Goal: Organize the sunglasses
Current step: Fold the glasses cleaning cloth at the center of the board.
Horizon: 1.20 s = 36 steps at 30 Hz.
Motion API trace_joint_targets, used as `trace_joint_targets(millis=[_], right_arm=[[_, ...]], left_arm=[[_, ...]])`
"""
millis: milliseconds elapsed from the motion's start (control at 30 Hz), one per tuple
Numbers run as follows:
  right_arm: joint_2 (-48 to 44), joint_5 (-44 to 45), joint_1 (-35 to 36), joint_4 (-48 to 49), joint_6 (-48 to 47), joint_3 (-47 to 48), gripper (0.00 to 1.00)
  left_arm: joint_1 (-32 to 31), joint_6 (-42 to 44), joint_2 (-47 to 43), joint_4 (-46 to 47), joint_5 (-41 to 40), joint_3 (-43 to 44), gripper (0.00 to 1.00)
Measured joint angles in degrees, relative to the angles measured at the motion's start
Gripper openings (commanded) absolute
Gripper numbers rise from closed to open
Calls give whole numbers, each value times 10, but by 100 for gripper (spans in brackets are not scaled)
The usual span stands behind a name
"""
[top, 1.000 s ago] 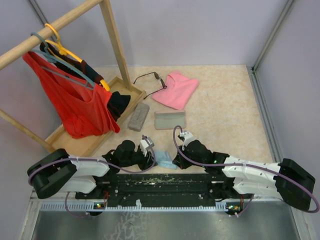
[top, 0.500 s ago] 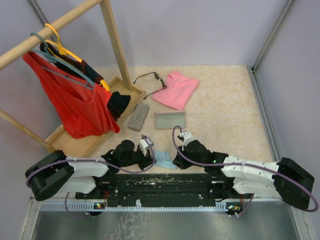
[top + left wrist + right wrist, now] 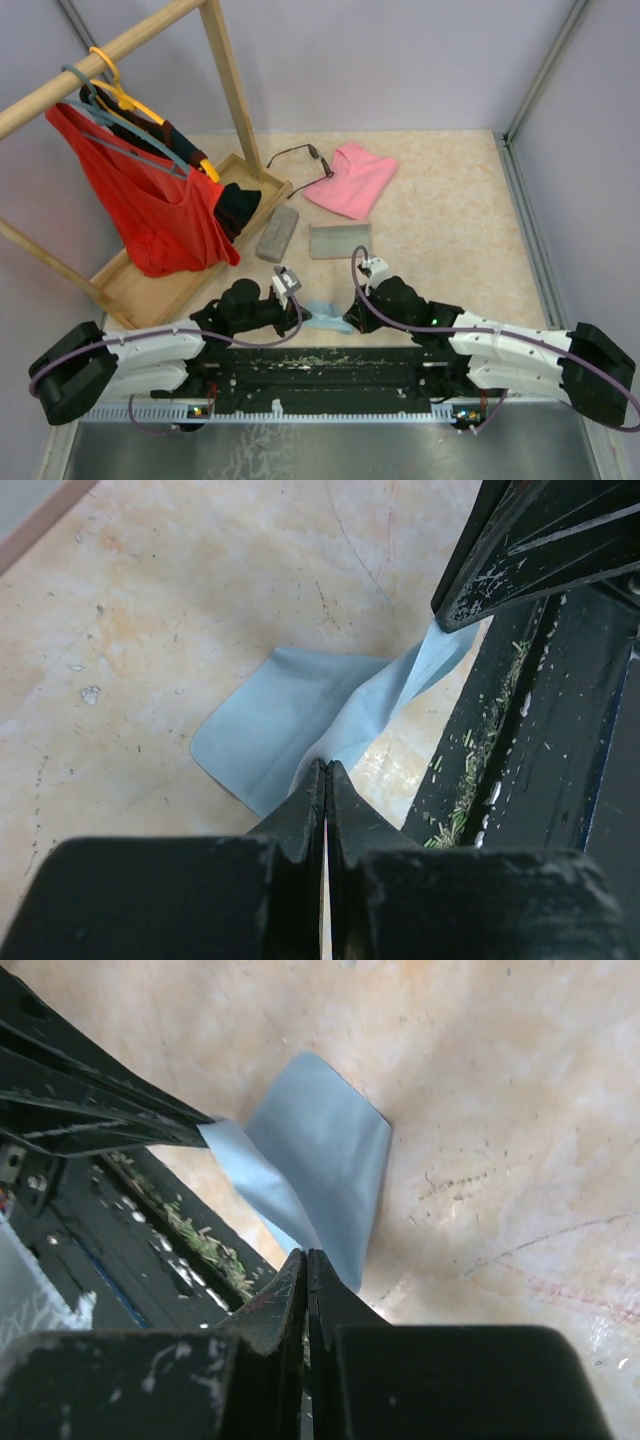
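"Where were the sunglasses (image 3: 300, 157)?"

"Well away at the back, just beside the pink fabric (image 3: 352, 178), frame lying crosswise, likely nearer my left gripper (image 3: 326, 772). It and my right gripper (image 3: 306, 1258) were each clamped on the blue cloth (image 3: 290, 710)."

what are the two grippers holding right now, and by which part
Both hold the same light-blue cloth. The left gripper pinches one end of it and the right gripper pinches the other, so the cloth spans between them.
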Motion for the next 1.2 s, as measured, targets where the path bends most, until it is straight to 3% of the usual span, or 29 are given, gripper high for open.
trace_joint_targets(millis=[267, 700, 967, 1200], right_arm=[[-50, 15, 0, -41, -2, 48, 0], [-109, 25, 36, -167, 32, 107, 0], [-107, 8, 60, -231, 71, 158, 0], [-45, -5, 58, -267, 101, 174, 0]], left_arm=[[-8, -11, -52, -83, -17, 40, 0], [-72, -74, -119, -305, -77, 167, 0], [-100, -105, -131, -433, -89, 249, 0], [-103, -108, -115, -460, -100, 252, 0]])
